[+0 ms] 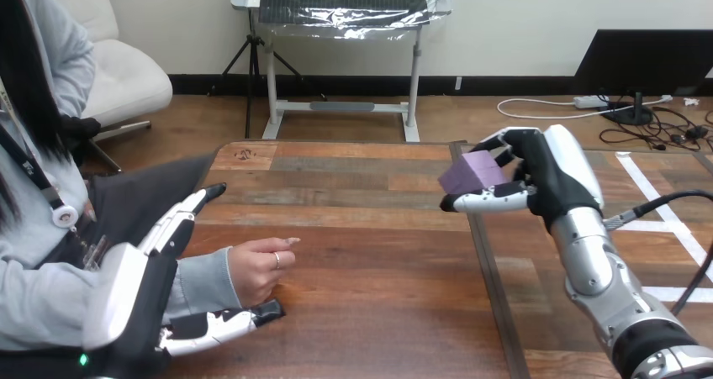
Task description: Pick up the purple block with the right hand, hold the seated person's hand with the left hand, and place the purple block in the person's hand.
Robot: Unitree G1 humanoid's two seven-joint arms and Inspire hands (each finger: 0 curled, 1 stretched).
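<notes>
Gripping the purple block [473,174], the R hand [551,177] hangs raised over the right part of the wooden table [370,228], w/ fingers curled over the block's top and far side and the thumb stretched along under its near edge; the block is clear of the tabletop. The L hand [139,286] sits low at the view's left, fingers straight and together, reaching out past the person's grey sleeve [198,285], thumb pointing along the table under the wrist. The person's hand [256,270] rests on the table, loosely curled, just beside that thumb. The sleeve shows btw the L fingers and thumb; they hover above it, not touching.
</notes>
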